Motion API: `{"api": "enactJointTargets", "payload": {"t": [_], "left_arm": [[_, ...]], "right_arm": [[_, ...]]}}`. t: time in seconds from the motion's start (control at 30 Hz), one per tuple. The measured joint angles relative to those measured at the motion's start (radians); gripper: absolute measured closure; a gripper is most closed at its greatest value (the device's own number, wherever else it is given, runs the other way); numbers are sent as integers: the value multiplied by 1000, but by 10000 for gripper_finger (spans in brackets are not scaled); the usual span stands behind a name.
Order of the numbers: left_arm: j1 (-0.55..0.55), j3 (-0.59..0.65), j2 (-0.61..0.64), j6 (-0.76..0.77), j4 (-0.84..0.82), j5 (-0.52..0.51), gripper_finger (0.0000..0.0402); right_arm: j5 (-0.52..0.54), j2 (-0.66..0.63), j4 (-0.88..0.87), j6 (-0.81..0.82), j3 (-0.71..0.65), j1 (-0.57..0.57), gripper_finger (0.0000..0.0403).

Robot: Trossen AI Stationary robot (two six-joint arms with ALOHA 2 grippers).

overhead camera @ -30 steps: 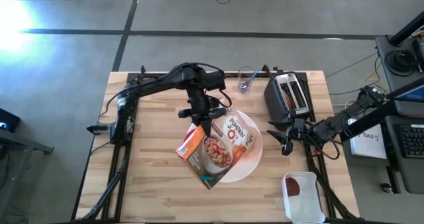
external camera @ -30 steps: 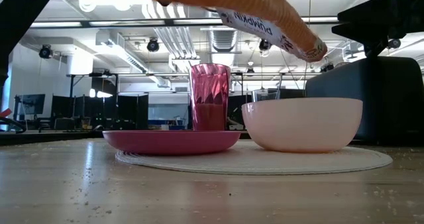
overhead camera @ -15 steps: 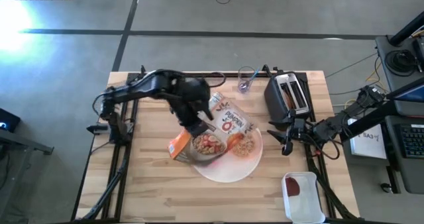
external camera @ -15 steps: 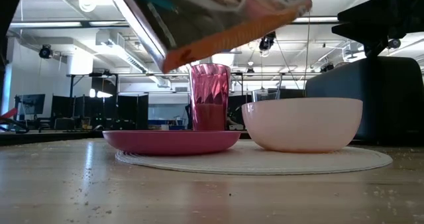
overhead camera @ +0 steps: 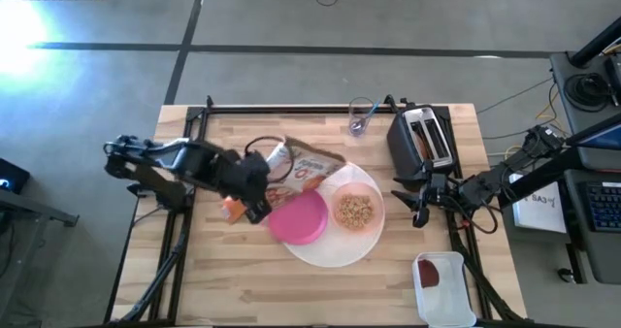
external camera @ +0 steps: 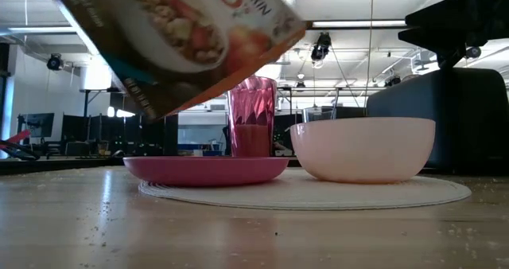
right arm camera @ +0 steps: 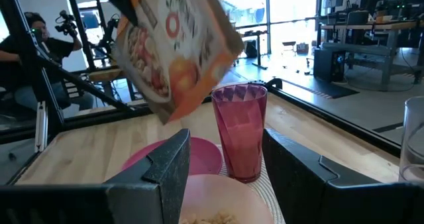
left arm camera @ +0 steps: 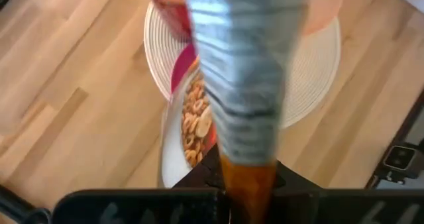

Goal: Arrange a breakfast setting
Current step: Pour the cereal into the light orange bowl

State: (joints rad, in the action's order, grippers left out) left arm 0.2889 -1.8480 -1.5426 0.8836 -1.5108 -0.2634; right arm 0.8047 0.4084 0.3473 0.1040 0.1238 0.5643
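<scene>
**Cereal box held above the counter**

The left gripper (overhead camera: 254, 187) has its fingers closed on a cereal box (overhead camera: 296, 166), tilted above the magenta plate (overhead camera: 298, 217). The peach bowl (overhead camera: 356, 212) sits on the white placemat (overhead camera: 335, 255). The right gripper (overhead camera: 419, 200) waits, fingers apart, beside the toaster (overhead camera: 423, 137).

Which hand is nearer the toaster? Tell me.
Right. The right hand sits just in front of the toaster at the table's right side; the left hand, holding the cereal box, is across the white placemat.
</scene>
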Motion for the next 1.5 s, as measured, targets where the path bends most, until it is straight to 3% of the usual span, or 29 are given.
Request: {"api": "enactJointTargets", "payload": {"t": [0.3, 0.47, 0.8, 1.0, 1.27, 1.5], "left_arm": [[117, 321, 137, 76, 326, -13, 402], [150, 414, 180, 73, 406, -97, 402], [265, 429, 178, 61, 437, -425, 402], [378, 464, 171, 64, 570, -557, 402], [552, 530, 170, 185, 637, -822, 402], [600, 555, 170, 249, 599, -882, 402]], "right_arm": [[0, 0, 0, 0, 0, 0, 225], [0, 0, 0, 0, 0, 0, 225], [0, 0, 0, 0, 0, 0, 225], [0, 0, 0, 0, 0, 0, 225], [0, 0, 0, 0, 0, 0, 225], [0, 0, 0, 0, 0, 0, 225]]}}
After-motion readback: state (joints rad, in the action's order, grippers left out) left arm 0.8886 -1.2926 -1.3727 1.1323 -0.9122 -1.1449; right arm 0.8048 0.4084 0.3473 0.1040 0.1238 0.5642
